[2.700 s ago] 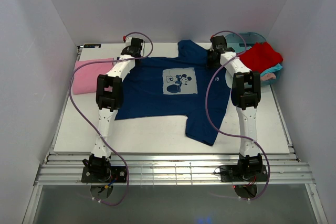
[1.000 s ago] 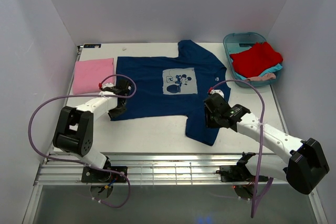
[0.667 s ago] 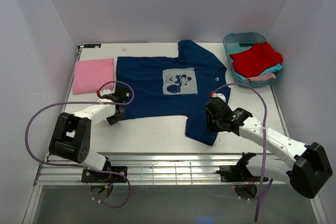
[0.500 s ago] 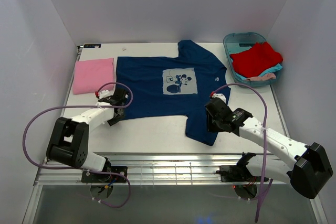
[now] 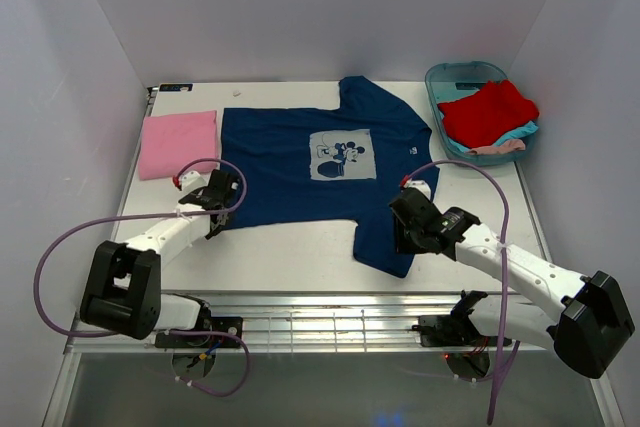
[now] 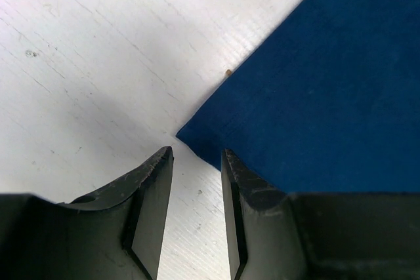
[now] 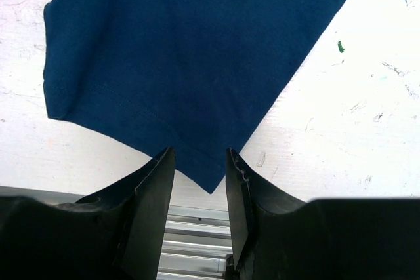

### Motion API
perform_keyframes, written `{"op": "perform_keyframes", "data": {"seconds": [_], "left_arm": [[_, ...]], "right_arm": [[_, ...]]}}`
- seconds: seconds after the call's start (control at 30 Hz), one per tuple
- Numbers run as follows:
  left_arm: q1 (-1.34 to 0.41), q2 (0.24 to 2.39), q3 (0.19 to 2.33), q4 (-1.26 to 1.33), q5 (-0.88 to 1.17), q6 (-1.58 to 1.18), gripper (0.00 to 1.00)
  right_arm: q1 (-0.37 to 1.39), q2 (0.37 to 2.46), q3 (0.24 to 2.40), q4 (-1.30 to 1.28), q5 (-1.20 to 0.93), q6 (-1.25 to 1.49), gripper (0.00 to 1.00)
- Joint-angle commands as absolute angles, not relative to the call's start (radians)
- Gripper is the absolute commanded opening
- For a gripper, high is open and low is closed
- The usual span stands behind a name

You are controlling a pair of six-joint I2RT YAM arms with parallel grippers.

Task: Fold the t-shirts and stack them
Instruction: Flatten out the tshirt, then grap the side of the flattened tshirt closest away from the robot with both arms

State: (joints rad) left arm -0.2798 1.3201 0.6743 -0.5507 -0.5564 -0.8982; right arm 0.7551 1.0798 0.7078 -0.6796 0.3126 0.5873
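A navy t-shirt [image 5: 300,182] with a pale square cartoon print lies spread flat on the white table [image 5: 300,257]. My left gripper [image 5: 216,219] stands open at its near left corner. In the left wrist view that corner of the navy cloth [image 6: 315,96] lies just ahead of the left gripper [image 6: 197,152], touching neither finger. My right gripper [image 5: 402,243] is open over the shirt's near right corner. In the right wrist view the navy cloth [image 7: 184,50] ends in a point between the spread jaws of the right gripper [image 7: 199,152]. A folded pink t-shirt [image 5: 178,143] lies at the left.
A teal plastic tub [image 5: 455,79] at the back right holds a red t-shirt [image 5: 488,110] over teal cloth [image 5: 522,132]. Metal rails [image 5: 320,327] run along the table's near edge, close below the right gripper. White walls close in on both sides.
Both arms have come from the shirt's far edge to its near corners. Over the last second the left arm drew back slightly toward the near left; the right barely moved.
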Motion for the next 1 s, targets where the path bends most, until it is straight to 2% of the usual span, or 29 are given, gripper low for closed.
{"op": "perform_keyframes", "data": {"seconds": [0.0,0.07,0.1,0.2,0.57,0.73,0.97], "left_arm": [[-0.268,1.342,0.655,-0.509,-0.543,-0.908,0.46],[-0.267,1.35,0.65,-0.491,-0.541,-0.907,0.46],[-0.265,1.361,0.652,-0.489,-0.541,-0.905,0.46],[-0.262,1.384,0.663,-0.486,-0.54,-0.902,0.46],[-0.253,1.42,0.673,-0.495,-0.531,-0.911,0.46],[-0.25,1.419,0.68,-0.514,-0.541,-0.92,0.41],[-0.25,1.413,0.693,-0.541,-0.549,-0.914,0.41]], "right_arm": [[0.764,1.072,0.689,-0.69,0.342,0.615,0.43],[0.764,1.072,0.678,-0.69,0.342,0.62,0.45],[0.765,1.072,0.672,-0.696,0.339,0.627,0.52],[0.769,1.065,0.666,-0.701,0.341,0.637,0.57],[0.772,1.084,0.672,-0.791,0.397,0.705,0.58],[0.772,1.11,0.617,-0.743,0.347,0.718,0.57],[0.772,1.137,0.551,-0.64,0.301,0.721,0.57]]}}
